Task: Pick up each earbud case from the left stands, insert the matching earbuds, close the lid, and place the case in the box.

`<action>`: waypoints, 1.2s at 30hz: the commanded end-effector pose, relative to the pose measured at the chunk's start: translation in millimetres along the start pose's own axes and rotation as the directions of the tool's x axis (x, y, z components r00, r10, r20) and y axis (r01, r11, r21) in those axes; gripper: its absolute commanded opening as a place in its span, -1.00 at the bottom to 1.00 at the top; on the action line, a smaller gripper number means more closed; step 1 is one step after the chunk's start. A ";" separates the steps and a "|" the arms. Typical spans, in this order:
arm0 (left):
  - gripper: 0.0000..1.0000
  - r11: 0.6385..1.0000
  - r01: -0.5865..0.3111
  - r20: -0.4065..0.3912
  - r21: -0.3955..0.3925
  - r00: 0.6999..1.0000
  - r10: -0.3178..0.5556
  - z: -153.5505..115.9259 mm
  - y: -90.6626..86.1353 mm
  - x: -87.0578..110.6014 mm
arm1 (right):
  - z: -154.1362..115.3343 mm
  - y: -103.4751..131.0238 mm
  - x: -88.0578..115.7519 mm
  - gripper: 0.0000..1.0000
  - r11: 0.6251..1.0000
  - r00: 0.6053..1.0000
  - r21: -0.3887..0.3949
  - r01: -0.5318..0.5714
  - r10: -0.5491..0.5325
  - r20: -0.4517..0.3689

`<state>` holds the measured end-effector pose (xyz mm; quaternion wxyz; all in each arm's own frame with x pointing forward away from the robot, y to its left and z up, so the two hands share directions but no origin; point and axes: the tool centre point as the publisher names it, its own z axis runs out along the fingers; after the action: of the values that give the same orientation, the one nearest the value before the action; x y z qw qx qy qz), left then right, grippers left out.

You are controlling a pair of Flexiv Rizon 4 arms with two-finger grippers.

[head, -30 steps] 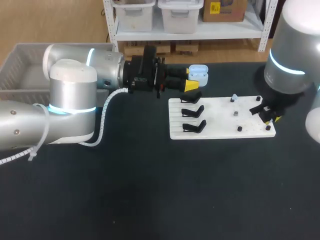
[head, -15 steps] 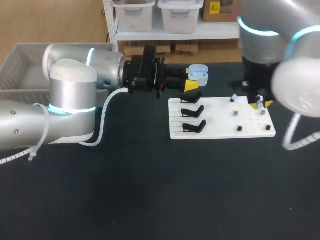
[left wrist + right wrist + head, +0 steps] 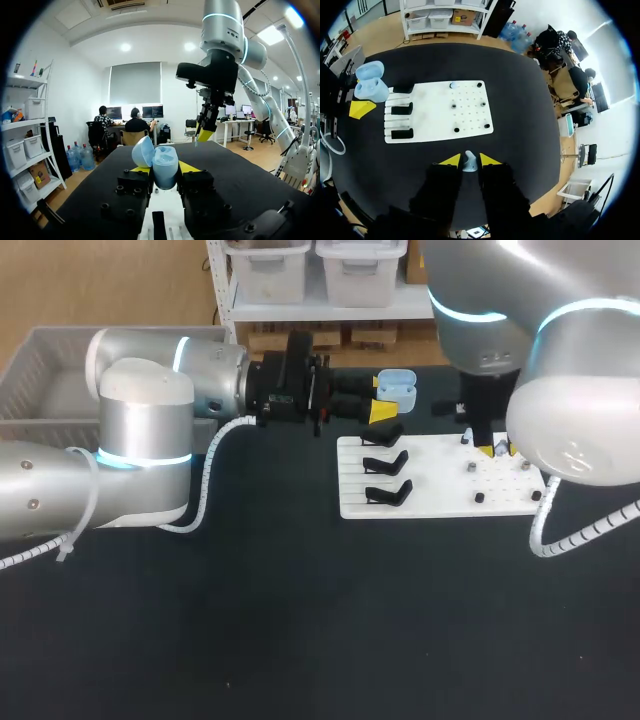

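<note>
Left gripper point(image 3: 165, 170): is clenching the earbud case point(image 3: 164, 161) from two sides, one yellow tip pressing on each flank.
Earbud case: is standing upright between those tips, light blue, with its lid point(image 3: 143, 151) swinging open to one side. In the head view the case point(image 3: 397, 388) is being held out at the end of the left gripper point(image 3: 385, 398), just past the far edge of the white board point(image 3: 440, 485) and near the farthest stand.
Right gripper point(image 3: 470, 160): is pinching a small light-blue earbud point(image 3: 469, 162) between its yellow tips. The earbud is sitting right in the gap, with both tips touching it.
Right gripper, head view point(image 3: 492, 450): is hanging fingers-down over the far right part of the board. The earbud is showing small between the yellow tips from there.
White board point(image 3: 435, 117): is lying flat on the black table point(image 3: 300, 620), ahead of the right gripper's tips.
Stands point(image 3: 401, 108): three black ones are sitting in a row along the board's left side point(image 3: 385, 465).
Pegs point(image 3: 483, 104): small dark ones are dotting the board's right half.
Second earbud point(image 3: 451, 85): a light-blue piece is resting at the board's far edge, beside a peg.
Box point(image 3: 35, 365): grey and open-topped, it is sitting behind the left arm at the table's left.
</note>
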<state>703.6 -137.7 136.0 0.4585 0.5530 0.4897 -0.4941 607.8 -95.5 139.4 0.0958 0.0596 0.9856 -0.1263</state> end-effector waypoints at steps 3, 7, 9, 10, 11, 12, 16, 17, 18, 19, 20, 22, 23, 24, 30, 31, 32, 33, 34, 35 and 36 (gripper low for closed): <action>-1.00 1.000 0.000 -0.001 0.000 1.000 0.000 0.0 0.2 0.3 | 0.3 -2.1 2.6 -1.00 1.000 1.000 -0.004 -0.002 0.002 0.008; -1.00 1.000 0.000 -0.001 0.000 1.000 0.000 0.0 0.2 0.3 | -10.2 1.0 -7.9 -1.00 0.997 0.997 0.014 -0.079 0.079 0.001; -1.00 1.000 0.000 -0.001 0.000 1.000 0.000 0.0 0.2 0.3 | -16.1 3.0 -12.5 -1.00 0.992 0.992 0.018 -0.127 0.127 -0.007; -1.00 1.000 0.000 -0.001 0.000 1.000 0.000 0.0 0.2 0.3 | -18.8 4.3 -14.3 -1.00 0.988 0.988 0.027 -0.152 0.152 -0.013; -1.00 1.000 0.000 -0.001 0.000 1.000 0.000 0.0 0.2 0.3 | -21.6 6.0 -15.8 -1.00 0.984 0.984 0.024 -0.175 0.175 -0.023; -1.00 1.000 0.000 -0.001 0.000 1.000 0.000 0.0 0.2 0.3 | -24.5 7.1 -17.5 -1.00 0.976 0.975 0.018 -0.217 0.218 -0.032; -1.00 1.000 0.000 -0.001 0.000 1.000 0.000 0.0 0.2 0.3 | -31.5 9.1 -25.7 -1.00 0.930 0.929 0.005 -0.367 0.367 -0.051; -1.00 1.000 0.000 -0.001 0.000 1.000 0.000 0.0 0.2 0.3 | -33.4 11.9 -25.7 -1.00 0.921 0.920 0.002 -0.389 0.388 -0.054; -1.00 1.000 0.000 -0.001 0.000 1.000 0.000 0.0 0.2 0.3 | -34.8 15.2 -25.3 -1.00 0.919 0.917 0.006 -0.395 0.395 -0.048; -1.00 1.000 0.000 -0.001 0.000 1.000 0.000 0.0 0.2 0.3 | -36.3 18.9 -24.6 -1.00 0.915 0.914 0.000 -0.403 0.403 -0.054; -1.00 1.000 0.000 -0.001 0.000 1.000 0.000 0.0 0.2 0.3 | -37.2 22.3 -23.9 -1.00 0.912 0.911 0.001 -0.410 0.409 -0.054; -1.00 1.000 0.000 -0.001 0.000 1.000 0.000 0.0 0.2 0.3 | -38.9 27.9 -23.2 -1.00 0.905 0.903 -0.011 -0.426 0.425 -0.066; -1.00 1.000 0.000 -0.001 0.000 1.000 0.000 0.0 0.2 0.3 | -39.9 30.6 -23.0 -1.00 0.902 0.900 -0.014 -0.431 0.429 -0.072; -1.00 1.000 0.000 -0.001 0.000 1.000 0.000 0.0 0.2 0.3 | -41.0 32.5 -23.1 -1.00 0.897 0.895 -0.024 -0.441 0.438 -0.081; -1.00 1.000 0.000 -0.001 0.000 1.000 0.000 0.0 0.2 0.3 | -47.9 39.1 -27.5 -1.00 0.889 0.887 -0.026 -0.458 0.454 -0.085; -1.00 1.000 0.000 -0.001 0.000 1.000 0.000 0.0 0.2 0.3 | -47.9 39.1 -27.5 -1.00 0.889 0.887 -0.026 -0.458 0.454 -0.085; -1.00 1.000 0.000 -0.001 0.000 1.000 0.000 0.0 0.2 0.3 | -47.9 39.1 -27.5 -1.00 0.889 0.887 -0.026 -0.458 0.454 -0.085; -1.00 1.000 0.000 -0.001 0.000 1.000 0.000 0.0 0.2 0.3 | -47.9 39.1 -27.5 -1.00 0.889 0.887 -0.026 -0.458 0.454 -0.085; -1.00 1.000 0.000 -0.001 0.000 1.000 0.000 0.0 0.2 0.3 | -47.9 39.1 -27.5 -1.00 0.889 0.887 -0.026 -0.458 0.454 -0.085; -1.00 1.000 0.000 -0.001 0.000 1.000 0.000 0.0 0.2 0.3 | -47.9 39.1 -27.5 -1.00 0.889 0.887 -0.026 -0.458 0.454 -0.085; -1.00 1.000 0.000 -0.001 0.000 1.000 0.000 0.0 0.2 0.3 | -47.9 39.1 -27.5 -1.00 0.889 0.887 -0.026 -0.458 0.454 -0.085</action>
<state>703.6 -137.7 136.0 0.4585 0.5530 0.4897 -0.4941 631.5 -48.1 181.4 0.0864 0.2915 0.9497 -0.0755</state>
